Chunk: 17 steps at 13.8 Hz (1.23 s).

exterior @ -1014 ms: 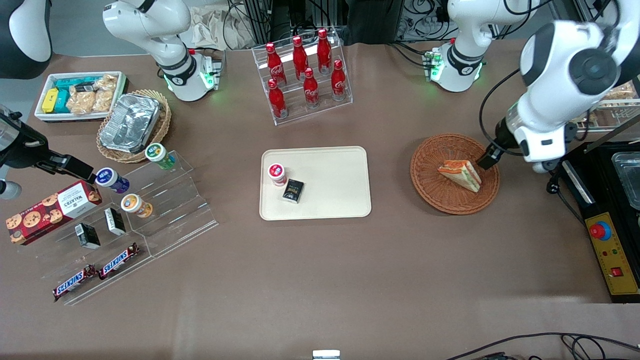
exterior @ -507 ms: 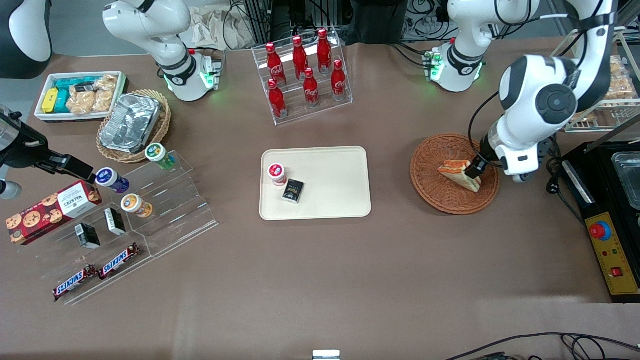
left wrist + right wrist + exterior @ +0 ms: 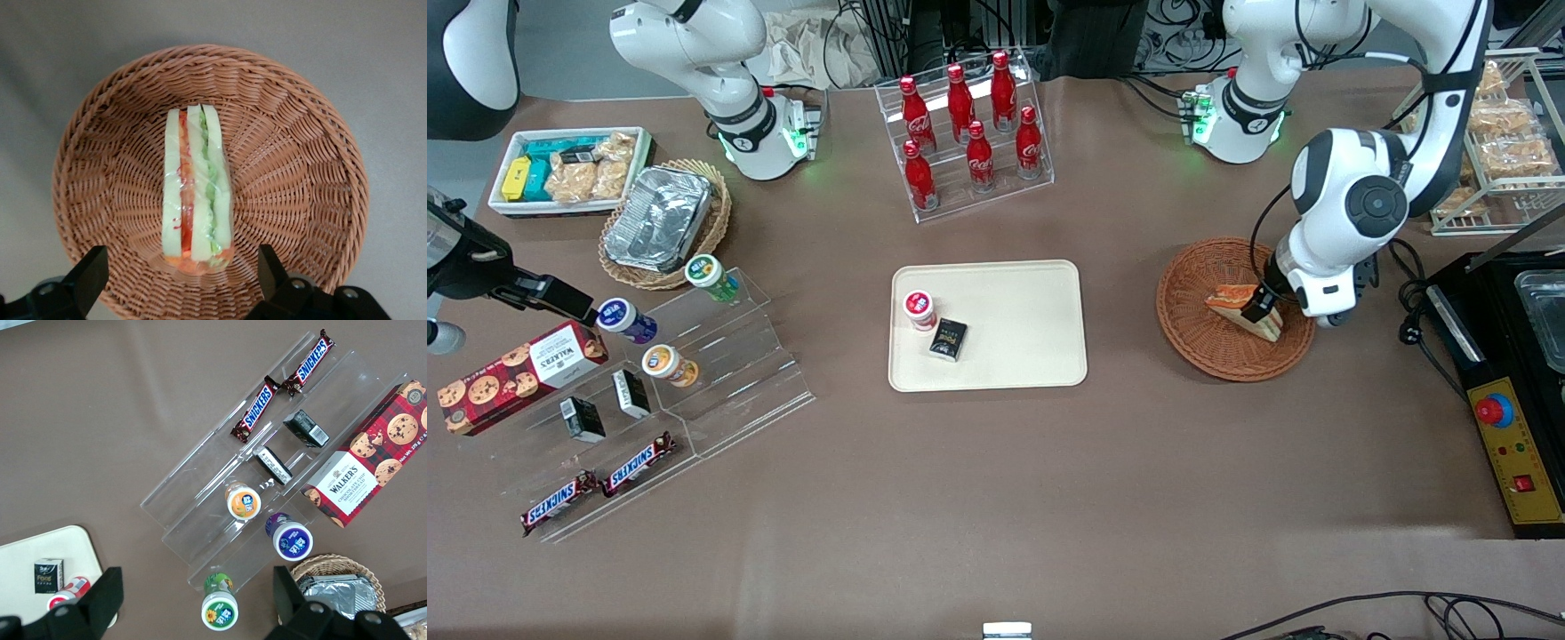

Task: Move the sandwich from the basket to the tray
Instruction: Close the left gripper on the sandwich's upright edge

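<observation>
The cream tray (image 3: 1040, 293) at the table's middle carries 1 red-capped jar (image 3: 919, 308) and 1 small black box (image 3: 948, 339). Toward the working arm's end, the sandwich (image 3: 1232, 300) lies in the reddish basket (image 3: 1200, 342), where the gripper (image 3: 1264, 309) hangs over it, fingers (image 3: 87, 277) spread apart, 1 on each side.

The hand (image 3: 1263, 308) hides part of the sandwich (image 3: 1232, 299) in the front view.
</observation>
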### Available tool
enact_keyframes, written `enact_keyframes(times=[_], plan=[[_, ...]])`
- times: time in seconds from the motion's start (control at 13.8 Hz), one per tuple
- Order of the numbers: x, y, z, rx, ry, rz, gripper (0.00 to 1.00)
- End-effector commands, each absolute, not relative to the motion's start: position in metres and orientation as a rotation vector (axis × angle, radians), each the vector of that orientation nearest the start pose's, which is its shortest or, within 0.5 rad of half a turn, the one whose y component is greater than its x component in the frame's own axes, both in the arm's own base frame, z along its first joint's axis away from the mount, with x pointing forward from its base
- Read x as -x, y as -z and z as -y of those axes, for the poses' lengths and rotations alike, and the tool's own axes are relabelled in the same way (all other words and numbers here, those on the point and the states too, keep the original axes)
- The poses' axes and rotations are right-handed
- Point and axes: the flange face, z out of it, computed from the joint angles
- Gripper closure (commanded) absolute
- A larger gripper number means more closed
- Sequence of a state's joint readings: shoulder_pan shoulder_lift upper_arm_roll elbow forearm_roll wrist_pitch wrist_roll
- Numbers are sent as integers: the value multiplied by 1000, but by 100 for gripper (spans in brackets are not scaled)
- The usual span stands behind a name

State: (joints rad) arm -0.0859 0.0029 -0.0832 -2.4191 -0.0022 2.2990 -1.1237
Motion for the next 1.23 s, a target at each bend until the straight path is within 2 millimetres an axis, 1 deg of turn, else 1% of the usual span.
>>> enact_keyframes(times=[0.0,0.14,0.29,0.43,0.51,0.58,0.8,1.01,1.16], plan=[[-459,-275,78,2726,-128,1452,1],[-453,-260,77,2740,-97,1463,1],[-452,-248,77,2743,-93,1465,1],[-452,-241,77,2746,-97,1457,1],[-452,-239,78,2748,-93,1458,9],[-452,-237,77,2748,-90,1461,23],[-453,-235,76,2746,-93,1461,100],[-454,-235,71,2748,-88,1449,100],[-456,-246,72,2760,-68,1439,100]])
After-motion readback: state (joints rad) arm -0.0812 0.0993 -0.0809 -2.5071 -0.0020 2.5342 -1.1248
